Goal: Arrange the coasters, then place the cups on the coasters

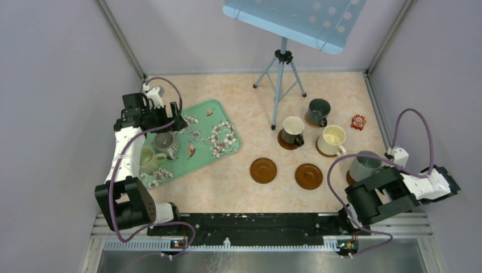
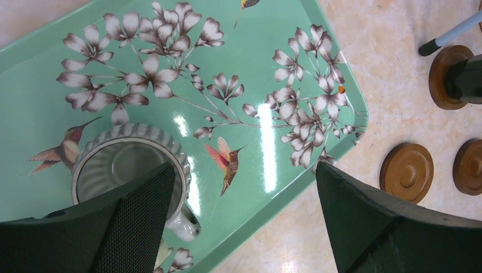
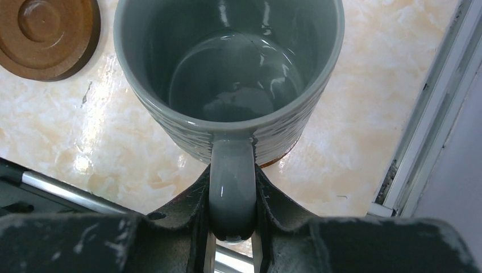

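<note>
My right gripper (image 3: 232,196) is shut on the handle of the grey-blue cup (image 3: 227,74), which is upright over a coaster; a brown sliver (image 3: 279,157) shows under its base. From above, this cup (image 1: 364,165) and the right gripper (image 1: 381,173) are at the right edge. My left gripper (image 2: 244,170) hangs open above the tray, one finger over the ribbed grey cup (image 2: 128,165). A pale green cup (image 1: 149,160) stands beside the ribbed one (image 1: 165,142). Three cups (image 1: 293,130) (image 1: 318,111) (image 1: 331,140) stand on coasters. Two coasters (image 1: 263,170) (image 1: 308,176) lie bare.
The green floral tray (image 1: 219,128) fills the left of the table. A tripod (image 1: 280,74) stands at the back centre with a blue perforated board above it. A small red packet (image 1: 357,121) lies near the right wall. A metal rail (image 3: 420,114) runs close to the held cup.
</note>
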Robot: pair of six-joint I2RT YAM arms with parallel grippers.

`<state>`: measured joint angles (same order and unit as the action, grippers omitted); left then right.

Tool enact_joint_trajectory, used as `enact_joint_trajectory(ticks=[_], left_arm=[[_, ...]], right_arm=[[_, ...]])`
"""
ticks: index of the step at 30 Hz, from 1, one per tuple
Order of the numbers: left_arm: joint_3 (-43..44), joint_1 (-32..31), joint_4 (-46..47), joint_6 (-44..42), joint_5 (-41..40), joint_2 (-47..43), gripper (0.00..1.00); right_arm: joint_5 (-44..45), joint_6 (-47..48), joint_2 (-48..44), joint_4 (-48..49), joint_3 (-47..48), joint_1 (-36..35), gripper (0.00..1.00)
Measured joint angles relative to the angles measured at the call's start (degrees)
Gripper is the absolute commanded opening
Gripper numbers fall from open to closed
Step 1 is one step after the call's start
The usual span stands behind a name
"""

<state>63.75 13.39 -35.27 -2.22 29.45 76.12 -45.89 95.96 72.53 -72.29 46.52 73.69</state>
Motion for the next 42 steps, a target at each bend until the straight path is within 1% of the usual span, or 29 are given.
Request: enact_joint_trajectory(ticks=[6,13,24,28,33,36,40,42], left_arm=[[0.26,-0.04,-0.39,0.59,-0.20,-0.02,0.99],[0.98,-0.04,-0.57,1.05,-0.13,-0.15,0.99],[2.05,-0.11,-0.96,1.81,-0.15,-1.16,0.99],[2.19,-0.15,-0.98,1.86,-0.17,-1.29,0.99],[2.54,-0.15,-1.14,1.88,-0.15,-1.29,0.99],[2.71,-0.17,-1.18,1.88,-0.15,-1.29,0.99],[2.75,-0.17,-1.22,1.88,-0.15,-1.29,0.99],[2.84,-0.17,-1.22,1.88,-0.15,-1.29,0.99]], right_arm=[[0.28,0.07,-0.44,3.13,-2.16,0.28,0.00],[0.28,2.23,2.19,3.87,-3.65,1.25,0.00],[-1.18,4.50,2.21,5.53,-5.66,1.64,0.01],[-1.11,4.59,2.25,5.90,-6.12,2.14,0.14],[-0.44,5.03,3.19,6.29,-6.43,2.62,0.19],[0.24,5.46,4.20,6.43,-6.43,3.02,0.26],[2.10,5.77,4.90,6.51,-6.45,3.30,0.39],[2.67,5.97,4.90,6.54,-6.45,3.37,0.40]])
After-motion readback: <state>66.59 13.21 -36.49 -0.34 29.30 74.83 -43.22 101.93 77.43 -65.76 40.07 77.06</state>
